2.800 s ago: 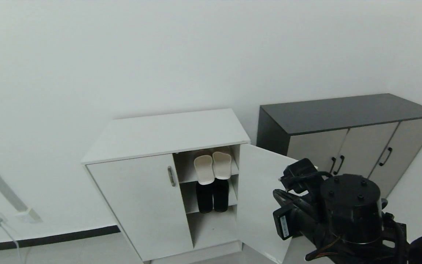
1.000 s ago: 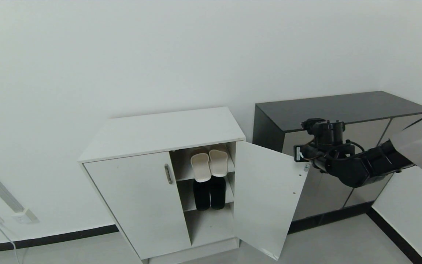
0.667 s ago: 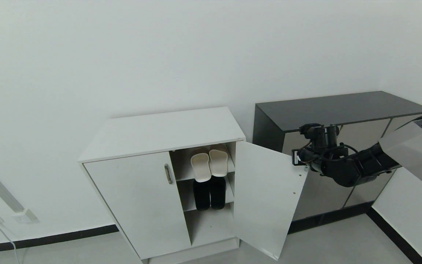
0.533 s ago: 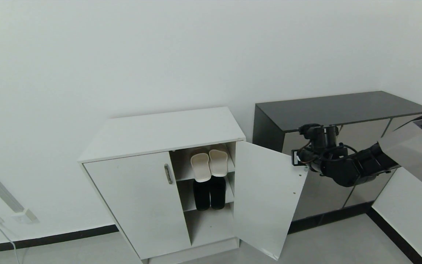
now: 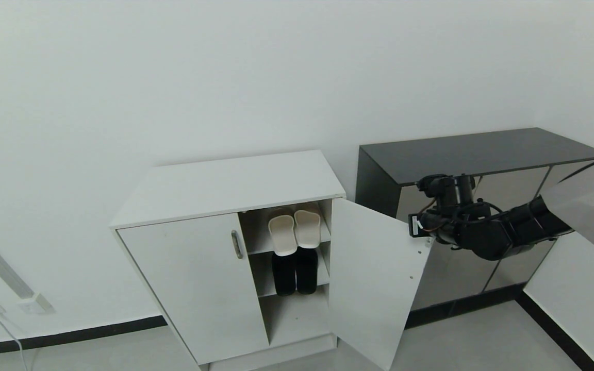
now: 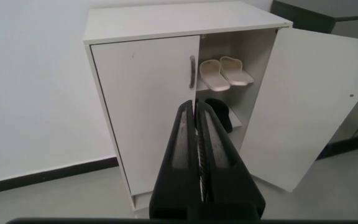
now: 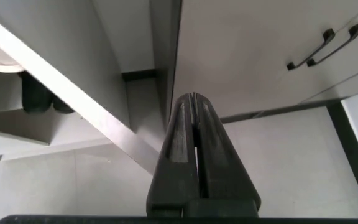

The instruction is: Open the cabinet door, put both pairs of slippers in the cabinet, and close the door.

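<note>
White cabinet (image 5: 230, 188) stood against wall; left door (image 5: 199, 283) shut, right door (image 5: 374, 278) swung wide open. White slippers (image 5: 296, 232) lay side by side on top shelf; black slippers (image 5: 295, 273) on shelf directly below. Right gripper (image 7: 194, 102) sat behind open door, near upper part of its free edge, fingers pressed together, holding nothing; contact with door could not be told. Left gripper (image 6: 195, 109) faced cabinet front, apart from it, fingers pressed together, empty. Dark cabinet (image 5: 482, 154) stood just beside, on right.
</note>
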